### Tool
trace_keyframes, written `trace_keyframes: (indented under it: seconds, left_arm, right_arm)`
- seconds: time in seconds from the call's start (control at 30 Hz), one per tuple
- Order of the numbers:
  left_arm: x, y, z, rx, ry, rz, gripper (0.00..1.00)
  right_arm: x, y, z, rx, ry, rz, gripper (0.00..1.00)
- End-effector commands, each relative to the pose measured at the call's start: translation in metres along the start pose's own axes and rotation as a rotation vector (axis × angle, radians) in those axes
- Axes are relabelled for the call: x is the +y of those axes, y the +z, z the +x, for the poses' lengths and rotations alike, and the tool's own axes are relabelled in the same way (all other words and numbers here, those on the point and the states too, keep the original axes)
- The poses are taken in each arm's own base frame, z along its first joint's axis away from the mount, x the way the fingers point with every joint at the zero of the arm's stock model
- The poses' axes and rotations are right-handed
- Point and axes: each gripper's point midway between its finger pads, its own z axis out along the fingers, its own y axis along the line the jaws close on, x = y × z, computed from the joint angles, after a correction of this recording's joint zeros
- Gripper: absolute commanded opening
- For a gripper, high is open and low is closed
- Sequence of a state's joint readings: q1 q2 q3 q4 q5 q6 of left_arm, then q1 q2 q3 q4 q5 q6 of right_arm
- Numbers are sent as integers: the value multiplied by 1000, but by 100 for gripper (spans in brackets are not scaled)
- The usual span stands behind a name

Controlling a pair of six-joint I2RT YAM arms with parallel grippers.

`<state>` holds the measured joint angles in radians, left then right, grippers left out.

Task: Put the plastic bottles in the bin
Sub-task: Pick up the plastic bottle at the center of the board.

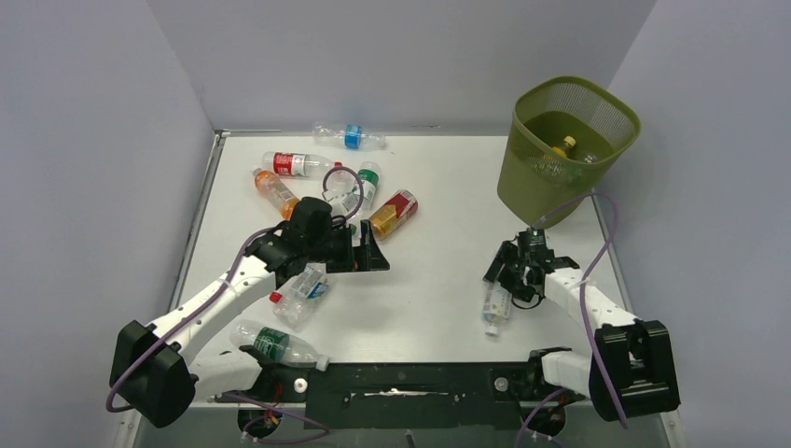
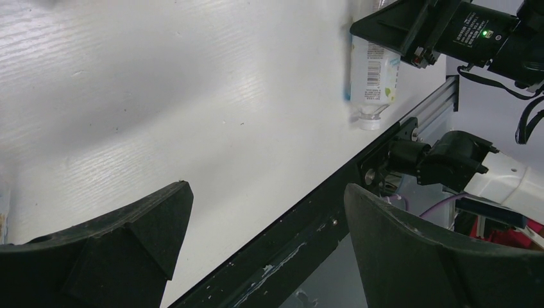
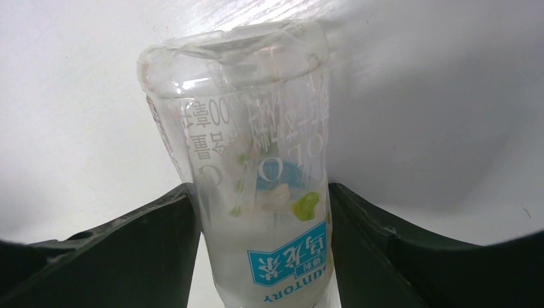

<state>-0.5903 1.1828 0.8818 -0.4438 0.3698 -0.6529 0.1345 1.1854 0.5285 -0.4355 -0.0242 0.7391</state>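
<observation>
right fingers (image 3: 128, 244): pressed against both sides of the clear bottle (image 3: 256, 160), laid on the counter (image 1: 438, 280)
left fingers (image 2: 115, 250): held wide apart, nothing gripped

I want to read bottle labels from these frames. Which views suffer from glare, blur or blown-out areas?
Top external: even, soft light, only faint shadows on the table, sharp throughout. Left wrist: the table glares white toward the upper left, and the left claw is dark and soft-edged up close. Right wrist: the print on the clear Suntory bottle is sharp, but the table behind it is washed out.
</observation>
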Motion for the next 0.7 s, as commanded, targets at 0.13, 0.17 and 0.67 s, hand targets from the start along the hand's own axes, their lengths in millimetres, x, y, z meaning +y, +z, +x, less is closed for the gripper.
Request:
trace_keyframes:
  seconds: [0.13, 0.17, 0.67]
  left_arm:
    - [-29, -9, -28, -93, 42, 84, 90]
    - [-30, -10, -29, -95, 44, 86, 90]
    - [-37, -31, -31, -168, 53, 110, 90]
  right_arm:
    - [9, -21, -13, -49, -31, 9, 53]
    - [10, -24, -14, -51, -34, 6, 53]
    - [42, -69, -42, -137, -96, -41, 52]
